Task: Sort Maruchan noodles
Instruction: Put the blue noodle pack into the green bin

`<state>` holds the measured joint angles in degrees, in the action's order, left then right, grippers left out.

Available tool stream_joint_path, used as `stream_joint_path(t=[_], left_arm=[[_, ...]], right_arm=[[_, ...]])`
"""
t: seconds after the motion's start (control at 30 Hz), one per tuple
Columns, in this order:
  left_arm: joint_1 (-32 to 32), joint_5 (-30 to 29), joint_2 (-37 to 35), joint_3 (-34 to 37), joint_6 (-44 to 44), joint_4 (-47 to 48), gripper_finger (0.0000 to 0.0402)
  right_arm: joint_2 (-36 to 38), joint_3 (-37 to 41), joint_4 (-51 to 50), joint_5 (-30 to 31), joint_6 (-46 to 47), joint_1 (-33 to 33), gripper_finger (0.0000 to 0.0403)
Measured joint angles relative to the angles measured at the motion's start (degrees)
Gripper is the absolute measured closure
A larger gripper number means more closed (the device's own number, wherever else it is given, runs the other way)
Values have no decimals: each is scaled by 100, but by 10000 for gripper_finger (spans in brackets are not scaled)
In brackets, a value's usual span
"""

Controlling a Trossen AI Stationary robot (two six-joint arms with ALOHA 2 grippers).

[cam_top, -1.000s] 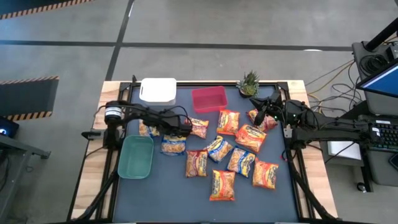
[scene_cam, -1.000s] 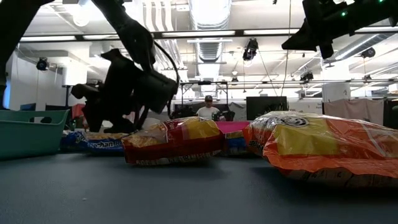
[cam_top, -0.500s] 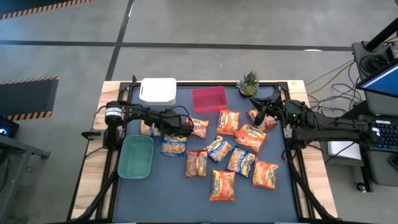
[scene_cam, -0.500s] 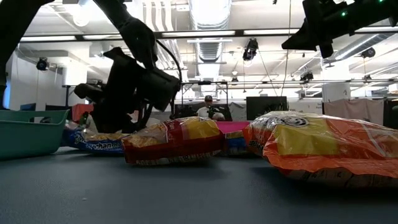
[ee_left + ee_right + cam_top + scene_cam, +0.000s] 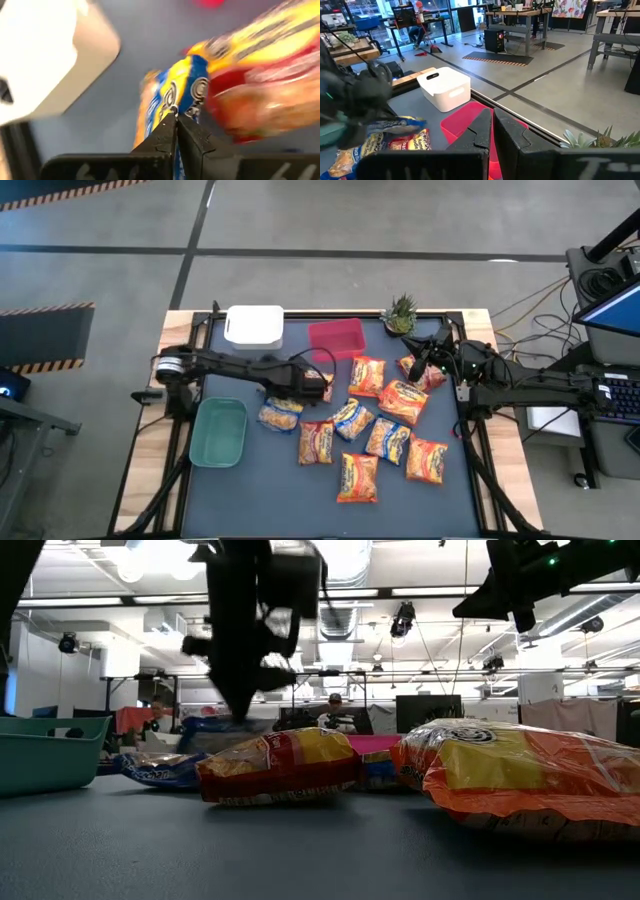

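From my remote station, my left gripper (image 5: 318, 383) lifts a yellow-blue packet (image 5: 176, 95) pinched in its jaws just above the surface's (image 5: 270, 490) middle, red bin (image 5: 335, 339) at twelve o'clock, while my right gripper (image 5: 422, 363), jaws closed empty, hovers at two o'clock.

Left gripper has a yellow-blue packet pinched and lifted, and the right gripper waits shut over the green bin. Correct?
Not quite. The right gripper waits shut near the plant, not over the green bin; the high view shows it. The left gripper does pinch a yellow-blue packet.
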<state>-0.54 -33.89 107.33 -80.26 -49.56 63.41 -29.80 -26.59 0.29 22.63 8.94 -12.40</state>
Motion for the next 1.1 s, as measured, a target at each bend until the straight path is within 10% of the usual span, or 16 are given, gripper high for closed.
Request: stream_joint_path(t=[0.57, 1.1], left_arm=[[114, 1319, -1292, 951, 2242, -2067, 388], [792, 186, -746, 1027, 2584, -1453, 128]], right_arm=[[0, 0, 31, -2, -80, 0, 394], [0, 2, 76, -1, -101, 0, 394]])
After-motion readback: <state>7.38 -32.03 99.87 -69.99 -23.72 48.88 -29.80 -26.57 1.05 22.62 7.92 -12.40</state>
